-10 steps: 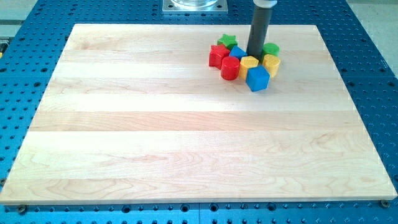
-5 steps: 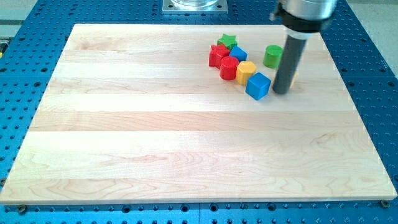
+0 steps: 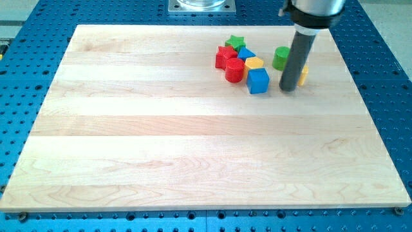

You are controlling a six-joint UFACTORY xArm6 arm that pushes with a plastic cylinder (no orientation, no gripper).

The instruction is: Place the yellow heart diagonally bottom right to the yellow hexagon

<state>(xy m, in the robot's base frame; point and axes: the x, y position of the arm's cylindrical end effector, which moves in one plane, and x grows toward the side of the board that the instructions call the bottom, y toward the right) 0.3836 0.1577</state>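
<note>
The yellow hexagon (image 3: 254,63) sits in a cluster near the view's top, touching the blue cube (image 3: 258,80) just below it. The yellow heart (image 3: 303,75) is mostly hidden behind my rod; only a yellow sliver shows at the rod's right edge, to the right of and slightly below the hexagon. My tip (image 3: 289,88) rests on the board right of the blue cube and just left of the heart.
A green cylinder (image 3: 280,58) stands just above-left of the rod. A red star (image 3: 224,57), a red cylinder (image 3: 234,71), a green star (image 3: 235,43) and a blue block (image 3: 246,54) crowd the hexagon's left side.
My tip left the cluster and moved right and down, then edged left. The blue cube shifted up-left against the hexagon. The heart went right, behind the rod.
</note>
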